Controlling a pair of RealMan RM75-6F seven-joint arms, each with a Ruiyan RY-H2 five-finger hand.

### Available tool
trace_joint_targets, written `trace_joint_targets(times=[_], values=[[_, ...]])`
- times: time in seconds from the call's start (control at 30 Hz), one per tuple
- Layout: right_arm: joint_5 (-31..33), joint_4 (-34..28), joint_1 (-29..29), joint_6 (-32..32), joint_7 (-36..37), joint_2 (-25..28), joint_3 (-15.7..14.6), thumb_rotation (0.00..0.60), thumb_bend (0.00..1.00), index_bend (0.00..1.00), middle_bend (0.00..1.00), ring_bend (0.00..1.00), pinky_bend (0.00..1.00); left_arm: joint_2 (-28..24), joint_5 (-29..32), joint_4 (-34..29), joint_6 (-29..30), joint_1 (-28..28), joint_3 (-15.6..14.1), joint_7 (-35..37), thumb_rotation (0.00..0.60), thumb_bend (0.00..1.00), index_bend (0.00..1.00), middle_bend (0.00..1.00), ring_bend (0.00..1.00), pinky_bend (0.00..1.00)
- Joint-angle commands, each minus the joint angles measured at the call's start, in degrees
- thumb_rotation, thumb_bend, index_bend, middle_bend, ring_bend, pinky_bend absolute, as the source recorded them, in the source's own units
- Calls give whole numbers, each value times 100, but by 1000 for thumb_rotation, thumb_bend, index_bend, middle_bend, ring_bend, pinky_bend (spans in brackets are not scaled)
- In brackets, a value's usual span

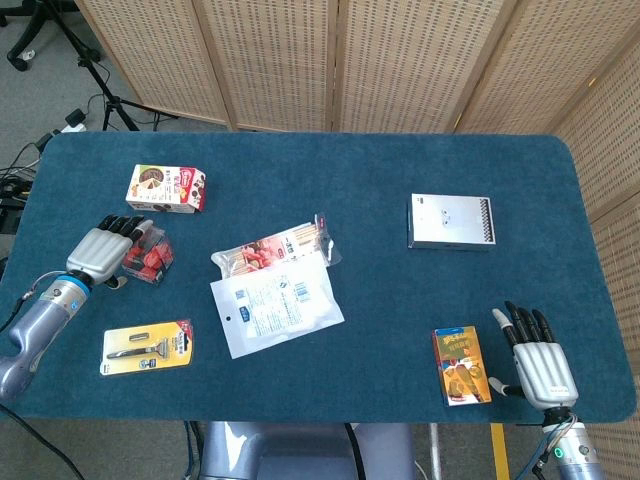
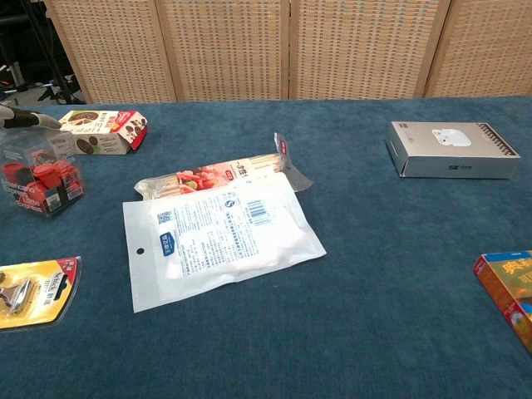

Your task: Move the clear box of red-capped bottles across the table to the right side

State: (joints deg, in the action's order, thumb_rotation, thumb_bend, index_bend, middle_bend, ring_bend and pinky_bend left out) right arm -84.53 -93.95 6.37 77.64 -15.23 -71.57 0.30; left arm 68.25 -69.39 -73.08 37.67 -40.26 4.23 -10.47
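Bright, even light all over, both views sharp, shadows soft and tight under the packages. A pale sheen sits on the white pouch (image 2: pixel 220 237) in the chest view. Straight screen slats bow slightly toward the head view's edges.
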Motion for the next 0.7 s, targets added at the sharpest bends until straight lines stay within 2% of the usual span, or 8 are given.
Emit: trace_joint_targets(times=[0.03, 0.3, 0.4, 0.5, 0.57, 0.63, 0.7], values=[[-2, -3, -2, 4, 1, 1, -3, 600, 53, 20, 0, 0, 0, 70, 53, 18, 242, 58, 59, -70, 600, 235, 10, 0, 0, 0], [-22, -30, -4, 28, -15, 8, -18, 600, 53, 20, 0, 0, 0, 125, 322, 2, 263, 16, 29, -378, 600, 236, 24, 0, 0, 0], [-22, -30, -4, 31, -13, 8, -20, 600, 53, 20, 0, 0, 0, 198, 420, 45, 250, -3, 14, -457, 600, 241, 65, 0, 0, 0], [-26, -34, 0, 27, -15, 8, -25, 600, 53, 20, 0, 0, 0, 289, 448, 106, 373, 3, 28, -529, 600, 290, 231, 37, 27, 50], [-40, -34, 1, 31, -17, 6, -32, 600, 53, 20, 0, 0, 0, 395, 465, 163, 567, 36, 57, -593, 600, 345, 430, 167, 132, 160], [-55, -38, -2, 45, -12, 7, -36, 600, 53, 19, 0, 0, 0, 504, 449, 217, 820, 87, 102, -630, 600, 385, 583, 276, 228, 235], [-63, -40, -5, 57, -5, 10, -37, 600, 53, 19, 0, 0, 0, 572, 431, 250, 1005, 127, 137, -645, 600, 435, 673, 349, 306, 290]])
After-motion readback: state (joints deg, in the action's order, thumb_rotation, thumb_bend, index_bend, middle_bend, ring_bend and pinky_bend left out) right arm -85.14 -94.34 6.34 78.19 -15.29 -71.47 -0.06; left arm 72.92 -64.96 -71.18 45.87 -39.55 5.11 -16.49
